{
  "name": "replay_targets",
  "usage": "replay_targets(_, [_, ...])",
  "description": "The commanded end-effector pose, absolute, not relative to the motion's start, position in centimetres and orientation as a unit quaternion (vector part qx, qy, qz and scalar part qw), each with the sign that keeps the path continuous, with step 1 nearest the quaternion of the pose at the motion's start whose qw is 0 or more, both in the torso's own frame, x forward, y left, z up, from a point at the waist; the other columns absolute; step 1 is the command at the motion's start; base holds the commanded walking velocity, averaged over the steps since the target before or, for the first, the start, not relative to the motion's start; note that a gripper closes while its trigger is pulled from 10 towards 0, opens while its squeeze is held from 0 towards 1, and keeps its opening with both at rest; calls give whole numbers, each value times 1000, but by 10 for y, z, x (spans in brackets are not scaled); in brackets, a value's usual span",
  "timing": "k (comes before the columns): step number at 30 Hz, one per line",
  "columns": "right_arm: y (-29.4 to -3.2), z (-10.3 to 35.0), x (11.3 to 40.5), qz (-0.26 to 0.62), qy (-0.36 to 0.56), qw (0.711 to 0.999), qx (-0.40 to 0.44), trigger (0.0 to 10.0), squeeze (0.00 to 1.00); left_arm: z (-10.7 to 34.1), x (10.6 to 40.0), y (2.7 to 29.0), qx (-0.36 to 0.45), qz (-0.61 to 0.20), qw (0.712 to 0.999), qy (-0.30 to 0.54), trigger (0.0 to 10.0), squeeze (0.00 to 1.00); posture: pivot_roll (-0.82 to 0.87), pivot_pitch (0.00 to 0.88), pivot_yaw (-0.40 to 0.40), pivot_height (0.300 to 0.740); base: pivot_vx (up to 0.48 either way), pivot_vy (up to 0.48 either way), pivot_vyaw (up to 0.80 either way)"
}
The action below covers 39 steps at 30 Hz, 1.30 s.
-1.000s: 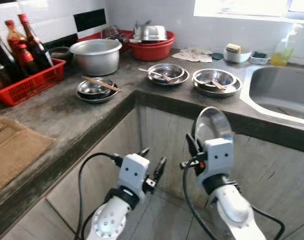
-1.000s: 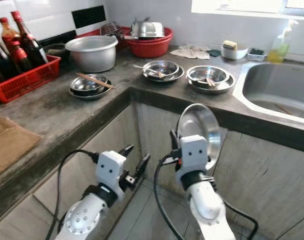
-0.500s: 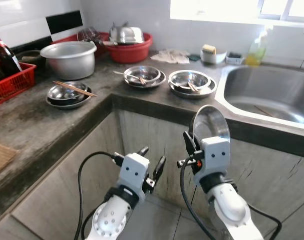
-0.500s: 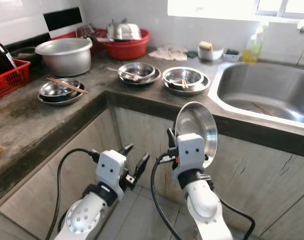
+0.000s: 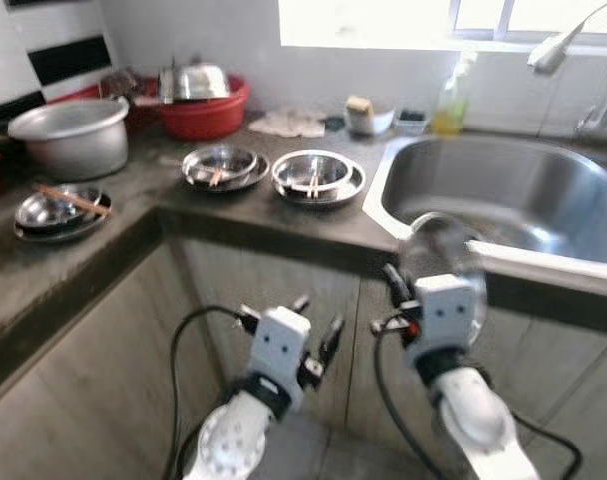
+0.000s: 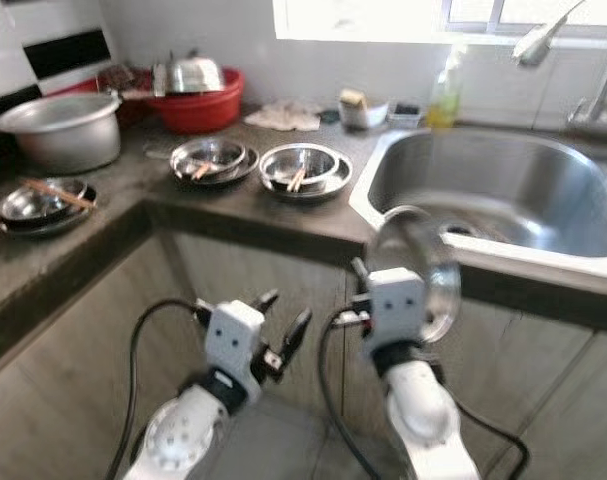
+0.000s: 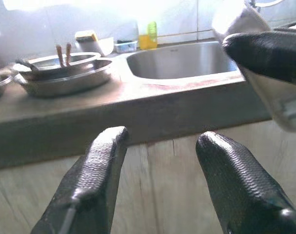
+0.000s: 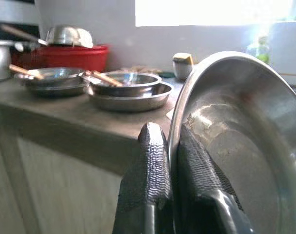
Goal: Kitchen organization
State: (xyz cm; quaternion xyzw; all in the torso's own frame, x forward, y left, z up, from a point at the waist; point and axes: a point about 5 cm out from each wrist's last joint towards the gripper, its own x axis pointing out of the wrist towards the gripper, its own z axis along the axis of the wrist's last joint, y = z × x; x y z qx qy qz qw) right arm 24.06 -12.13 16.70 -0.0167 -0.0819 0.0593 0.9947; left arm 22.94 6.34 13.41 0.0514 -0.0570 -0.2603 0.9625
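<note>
Right gripper [image 8: 169, 161] pinches the rim of a round shiny steel plate [image 8: 245, 146], fingers clamped tight w/ textured black pads either side; plate held upright, on edge, below the counter front, just before the curved stainless steel sink [image 5: 513, 195]. Left gripper [image 7: 157, 165] hangs beside it, ribbed fingers spread apart, nothing between them. On the rough dark stone counter [image 5: 233, 205]: three stacks of shallow steel bowls w/ wooden chopsticks [image 5: 318, 178], a dull aluminium pot [image 5: 68, 135], a red plastic basin [image 5: 198, 110].
</note>
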Motion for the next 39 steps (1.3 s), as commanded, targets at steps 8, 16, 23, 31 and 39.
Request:
replay_targets(8, [-114,171,239,69,-86,994,6,10000,0,131,228,68,65,-258,963,-53,10000,0,-10,0,30,740,0,-30,-64])
replay_targets(16, [-114,172,240,69,-85,994,8,10000,0,132,229,68,65,-259,962,-53,10000,0,-7,0,26,740,0,-244,-597])
replay_targets(23, [-114,172,240,70,-83,994,9,10000,0,132,228,67,64,-258,963,-53,10000,0,-9,0,25,740,0,-252,-624])
replay_targets(31, [-115,172,240,69,-82,994,9,10000,0,131,228,67,66,-256,963,-52,10000,0,-9,0,24,740,0,-250,-673])
replay_targets(39, [-116,173,242,66,-83,994,-3,10000,0,132,231,69,54,-245,967,-46,10000,0,-8,0,20,740,0,-94,-202])
